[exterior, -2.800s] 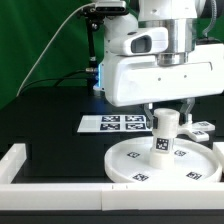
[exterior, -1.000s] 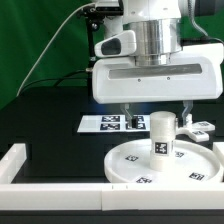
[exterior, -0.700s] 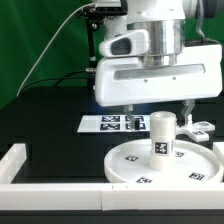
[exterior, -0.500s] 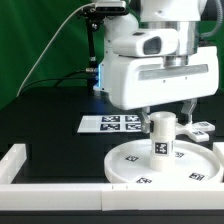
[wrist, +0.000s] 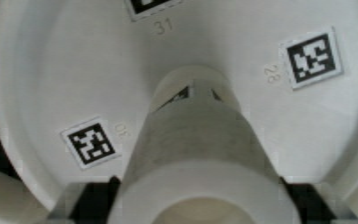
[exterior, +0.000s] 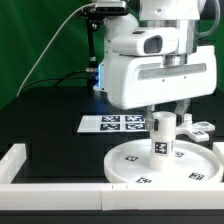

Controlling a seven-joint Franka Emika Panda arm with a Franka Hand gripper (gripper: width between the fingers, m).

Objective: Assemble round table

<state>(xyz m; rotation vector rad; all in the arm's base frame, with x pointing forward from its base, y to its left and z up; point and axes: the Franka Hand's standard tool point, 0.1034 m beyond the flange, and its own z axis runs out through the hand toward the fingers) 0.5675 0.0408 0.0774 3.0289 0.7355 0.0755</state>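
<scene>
White leg point(exterior: 163, 135) stands upright on disc point(exterior: 124, 160), pincer point(wrist: 195, 203) clasping it.

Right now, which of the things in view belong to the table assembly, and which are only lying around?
Belonging to the job:
- round disc
- leg, upright at the disc's centre
- cross-shaped foot, behind the disc
- gripper, closed on the leg

Just lying about:
- marker board
- white border rails
</scene>
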